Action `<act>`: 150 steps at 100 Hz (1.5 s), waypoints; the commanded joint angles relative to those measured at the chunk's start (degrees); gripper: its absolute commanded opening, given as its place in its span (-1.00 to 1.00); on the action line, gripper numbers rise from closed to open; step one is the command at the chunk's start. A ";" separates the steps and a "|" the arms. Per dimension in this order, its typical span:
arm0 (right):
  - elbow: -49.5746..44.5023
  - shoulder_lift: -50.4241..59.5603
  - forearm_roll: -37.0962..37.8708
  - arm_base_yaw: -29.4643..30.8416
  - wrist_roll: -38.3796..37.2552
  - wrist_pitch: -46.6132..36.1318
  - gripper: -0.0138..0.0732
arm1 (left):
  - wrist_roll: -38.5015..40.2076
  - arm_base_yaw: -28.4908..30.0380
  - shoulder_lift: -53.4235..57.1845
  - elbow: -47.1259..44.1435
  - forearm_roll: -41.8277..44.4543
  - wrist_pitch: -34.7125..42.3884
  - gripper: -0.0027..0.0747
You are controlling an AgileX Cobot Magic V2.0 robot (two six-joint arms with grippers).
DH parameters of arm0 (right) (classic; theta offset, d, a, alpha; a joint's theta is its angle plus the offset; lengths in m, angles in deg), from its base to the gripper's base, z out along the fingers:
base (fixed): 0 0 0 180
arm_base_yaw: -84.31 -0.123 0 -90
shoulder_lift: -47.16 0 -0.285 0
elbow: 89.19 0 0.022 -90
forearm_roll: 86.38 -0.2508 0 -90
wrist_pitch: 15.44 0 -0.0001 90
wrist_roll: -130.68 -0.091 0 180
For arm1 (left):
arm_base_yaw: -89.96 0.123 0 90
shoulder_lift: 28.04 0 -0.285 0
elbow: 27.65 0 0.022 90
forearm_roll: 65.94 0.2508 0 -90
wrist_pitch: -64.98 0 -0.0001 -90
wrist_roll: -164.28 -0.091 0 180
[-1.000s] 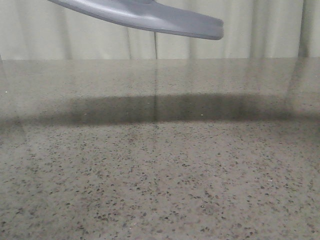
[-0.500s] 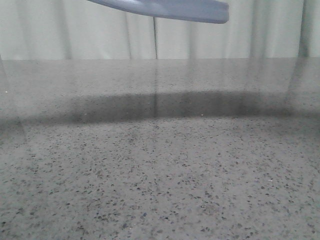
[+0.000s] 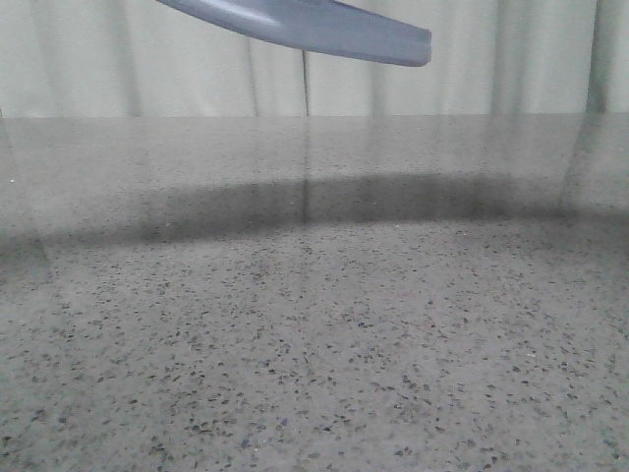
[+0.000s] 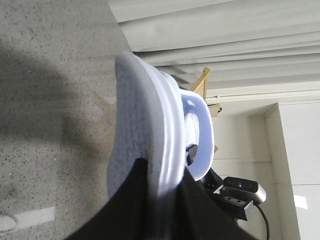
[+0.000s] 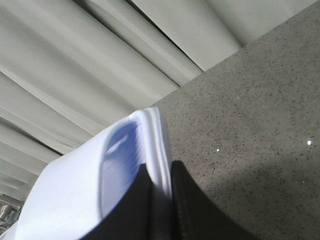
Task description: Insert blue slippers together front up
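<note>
A pale lavender-blue slipper (image 3: 305, 25) hangs high over the table at the top of the front view, with its underside showing. Neither gripper shows there. In the left wrist view my left gripper (image 4: 165, 175) is shut on the thick ridged sole of a blue slipper (image 4: 142, 120). Its strap (image 4: 202, 135) points away from the table. In the right wrist view my right gripper (image 5: 160, 175) is shut on the sole edge of a blue slipper (image 5: 70, 185), with the footbed to one side. I cannot tell whether both grippers hold the same slipper.
The speckled grey table (image 3: 314, 344) stretches below, with a dark shadow band (image 3: 324, 202) across it. Pale curtains (image 3: 511, 59) hang behind the far edge. A black wrist camera (image 4: 240, 192) sits close beyond the slipper in the left wrist view.
In the front view the slipper rose, then its right tip dipped again and shifted slightly left. It stays in the air throughout.
</note>
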 commanded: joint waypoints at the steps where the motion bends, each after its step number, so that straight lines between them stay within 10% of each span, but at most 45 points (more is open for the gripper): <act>1: 2.08 -0.38 1.03 -2.51 0.70 -3.64 -0.93 | 0.43 -2.03 1.22 1.98 -5.64 -13.81 -0.89; 81: 2.08 -4.61 1.72 -8.99 0.70 -6.60 -0.92 | 0.43 -5.20 1.22 1.98 -5.64 -13.48 -0.89; 117: 2.08 -4.61 4.56 -1.85 0.73 0.09 -0.32 | 0.43 -5.20 1.22 1.98 -5.64 -11.09 -0.89; 150: 2.08 -4.08 11.27 2.58 0.73 -0.68 -0.23 | 0.43 -5.20 1.22 1.98 -5.64 -8.46 -0.89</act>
